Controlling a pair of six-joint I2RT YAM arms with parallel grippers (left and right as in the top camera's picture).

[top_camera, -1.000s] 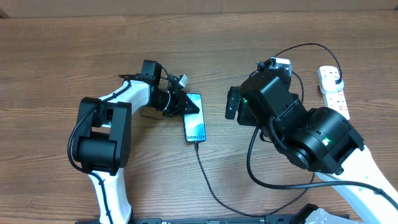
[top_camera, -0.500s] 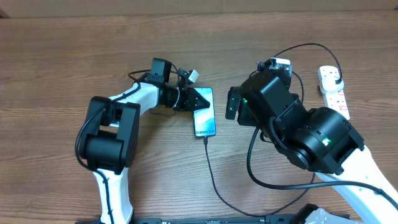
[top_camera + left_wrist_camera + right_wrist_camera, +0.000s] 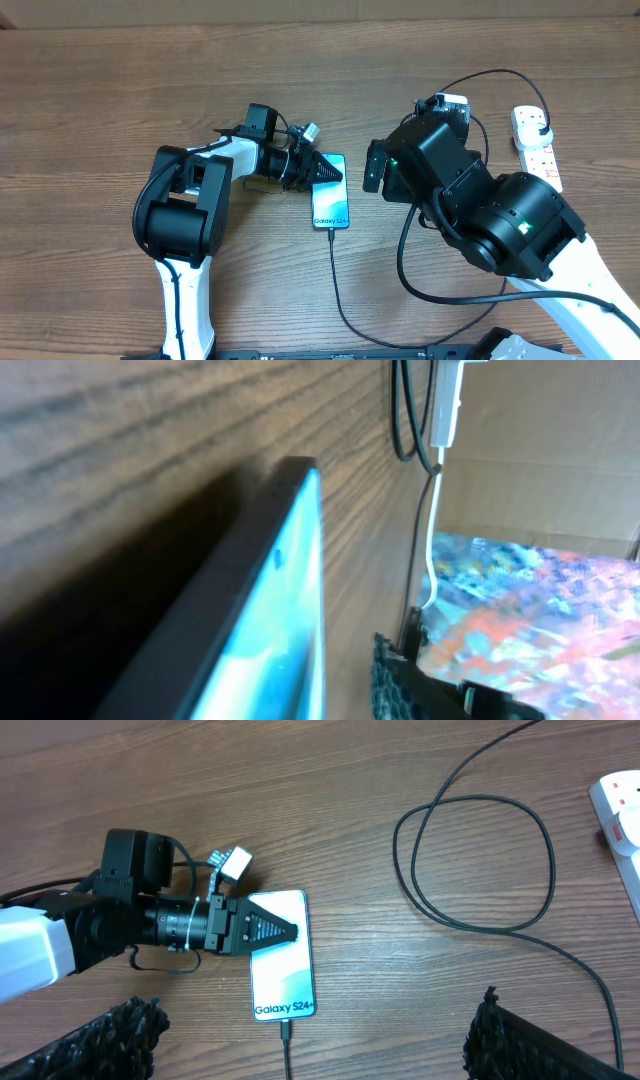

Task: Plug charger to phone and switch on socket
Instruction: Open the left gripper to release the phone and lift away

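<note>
The phone (image 3: pixel 331 204) lies on the wooden table with its light-blue screen up, and it also shows in the right wrist view (image 3: pixel 281 966). The charger's thin black cable (image 3: pixel 340 295) has its connector tip (image 3: pixel 285 1032) in the phone's near end. The cable loops across the table (image 3: pixel 545 830) to a white plug (image 3: pixel 541 130) in the socket (image 3: pixel 535 145). My left gripper (image 3: pixel 320 172) is opening at the phone's far end, its dark fingers (image 3: pixel 268 932) over the screen. My right gripper (image 3: pixel 315 1008) hangs open and empty to the right of the phone.
The socket's white end shows at the right edge of the right wrist view (image 3: pixel 620 820). In the left wrist view the phone's edge (image 3: pixel 270 620) fills the left side, with black cable (image 3: pixel 400 420) beyond. My right arm's bulky body (image 3: pixel 500 220) covers the right half.
My left gripper has moved right with the phone, first away from me and then back, and the phone now lies straighter and further right. The cable followed. The right arm has not moved.
</note>
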